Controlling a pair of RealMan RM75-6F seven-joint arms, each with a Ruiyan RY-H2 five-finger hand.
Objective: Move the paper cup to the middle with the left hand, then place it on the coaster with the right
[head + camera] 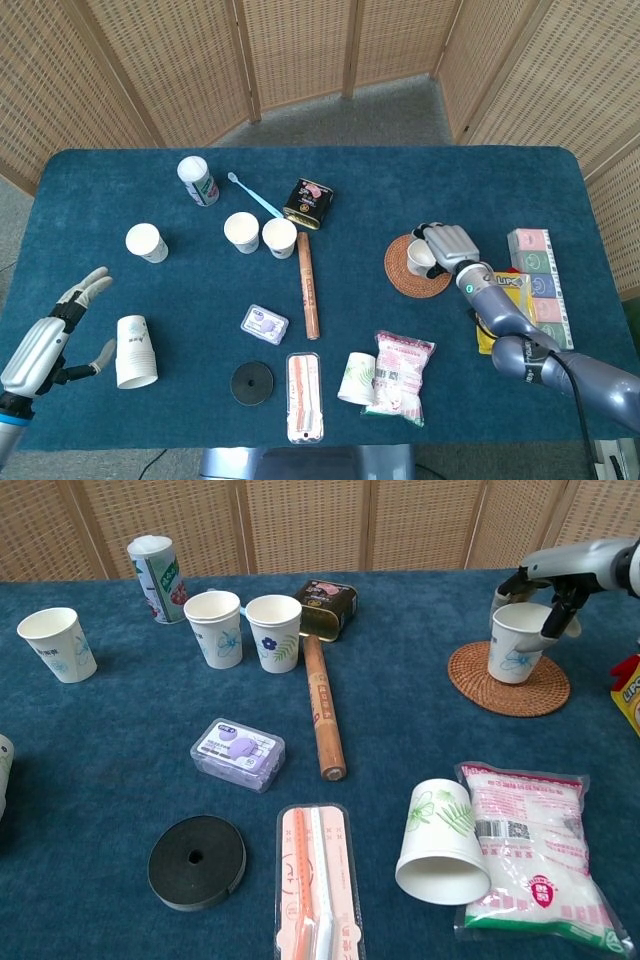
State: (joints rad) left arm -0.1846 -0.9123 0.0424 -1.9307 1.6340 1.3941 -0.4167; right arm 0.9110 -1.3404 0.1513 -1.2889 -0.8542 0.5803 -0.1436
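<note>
Right hand [545,590] grips paper cup [517,644] upright inside coaster [508,687] rim.

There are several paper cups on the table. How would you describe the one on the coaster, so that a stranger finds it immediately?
Look at the right part of the blue table, where a round woven coaster lies. The paper cup stands upright on that coaster, with the right hand around its rim. No other cup sits on a coaster or is touched by a hand; the nearest one, the tipped cup, lies on its side beside a plastic bag.
</note>
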